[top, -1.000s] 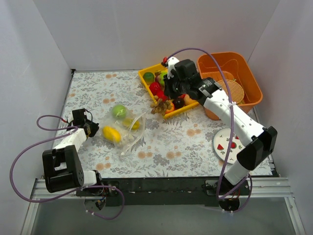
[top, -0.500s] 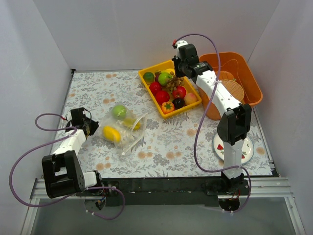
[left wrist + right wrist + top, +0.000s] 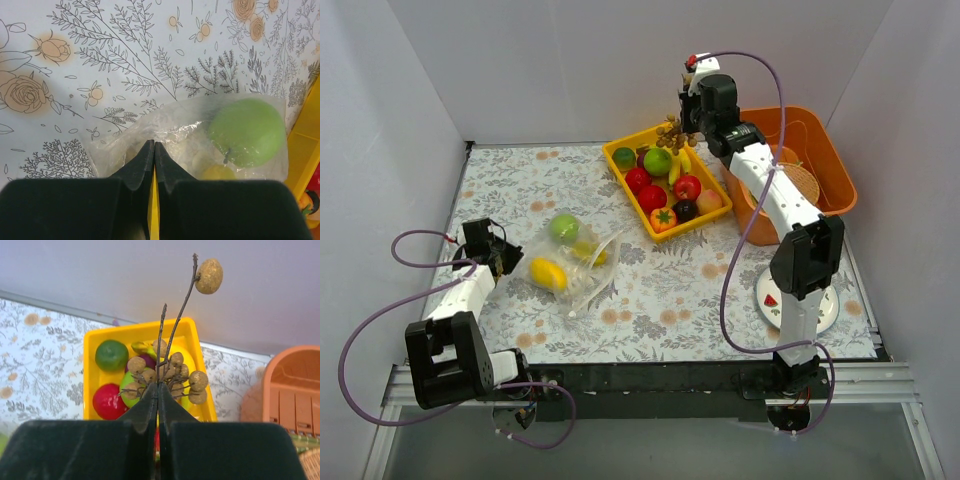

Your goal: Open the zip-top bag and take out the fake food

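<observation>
The clear zip-top bag (image 3: pixel 582 268) lies on the floral cloth at the left, with a light green apple (image 3: pixel 563 227) and a yellow lemon-like piece (image 3: pixel 548 272) inside. My left gripper (image 3: pixel 505 258) is shut on the bag's left edge. In the left wrist view its tips (image 3: pixel 154 145) pinch the plastic (image 3: pixel 165 125), with the apple (image 3: pixel 247 132) to the right. My right gripper (image 3: pixel 686 122) is shut on the stem of the brownish twiggy bunch (image 3: pixel 670 131) and holds it in the air above the far end of the yellow tray (image 3: pixel 632 140). It also shows in the right wrist view (image 3: pixel 158 386), where the bunch (image 3: pixel 196 381) hangs over the tray (image 3: pixel 90 385).
The yellow tray holds several fruits, among them red ones, a green one, a banana and an orange tomato-like one. An orange basket (image 3: pixel 830 160) with a woven round piece (image 3: pixel 800 185) stands at the back right. A plate (image 3: pixel 830 305) lies near right. White walls enclose the table.
My right arm has lifted the twiggy bunch from the tray's near edge, up and back over the tray's far end. The left gripper and bag have barely moved.
</observation>
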Motion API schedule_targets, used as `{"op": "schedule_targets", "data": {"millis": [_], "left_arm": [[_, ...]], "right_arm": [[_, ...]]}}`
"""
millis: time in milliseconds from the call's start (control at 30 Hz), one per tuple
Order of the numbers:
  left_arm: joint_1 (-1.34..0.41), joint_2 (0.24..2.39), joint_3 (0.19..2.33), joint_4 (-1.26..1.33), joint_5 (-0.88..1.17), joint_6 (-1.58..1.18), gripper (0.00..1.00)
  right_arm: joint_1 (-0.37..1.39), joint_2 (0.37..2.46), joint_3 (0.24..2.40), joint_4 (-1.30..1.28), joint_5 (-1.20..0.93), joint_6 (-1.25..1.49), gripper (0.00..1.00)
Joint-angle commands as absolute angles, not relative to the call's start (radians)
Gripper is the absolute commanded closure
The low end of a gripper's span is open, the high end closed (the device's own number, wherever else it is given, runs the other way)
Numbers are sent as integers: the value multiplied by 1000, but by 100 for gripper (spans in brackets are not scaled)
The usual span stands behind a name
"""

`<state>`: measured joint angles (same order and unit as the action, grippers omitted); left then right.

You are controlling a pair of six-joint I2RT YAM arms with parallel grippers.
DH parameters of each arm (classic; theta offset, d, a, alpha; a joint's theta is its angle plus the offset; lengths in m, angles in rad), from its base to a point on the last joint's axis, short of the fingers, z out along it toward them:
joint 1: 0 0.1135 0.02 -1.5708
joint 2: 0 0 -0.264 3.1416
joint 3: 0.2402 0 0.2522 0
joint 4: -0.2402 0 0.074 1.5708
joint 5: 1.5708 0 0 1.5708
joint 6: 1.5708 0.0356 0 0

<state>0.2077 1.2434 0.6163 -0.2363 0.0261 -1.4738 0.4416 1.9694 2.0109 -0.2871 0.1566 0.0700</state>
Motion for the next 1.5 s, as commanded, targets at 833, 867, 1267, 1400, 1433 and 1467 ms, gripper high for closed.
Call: {"op": "schedule_targets", "data": {"millis": [833,867,1267,1400,1433,1467], "left_arm": [[212,1203,620,-202,110,-1454,100],[212,1204,621,-202,112,-1454,100],[213,1215,641,-192,118,-1459,100],[213,1220,647,-187,120,-1459,100],[213,1220,650,-187,120,-1457,100],[213,1215,650,-184,121,-1457,100]], "right_arm": [[400,2275,2079,-129,18,133,98],[399,2278,2086,-141,20,133,93],[397,2264,2135,-225,21,137,53],[397,2237,2121,-233,34,147,48],[397,2227,2123,-242,37,150,47],[397,2220,2126,-258,38,158,43]]}}
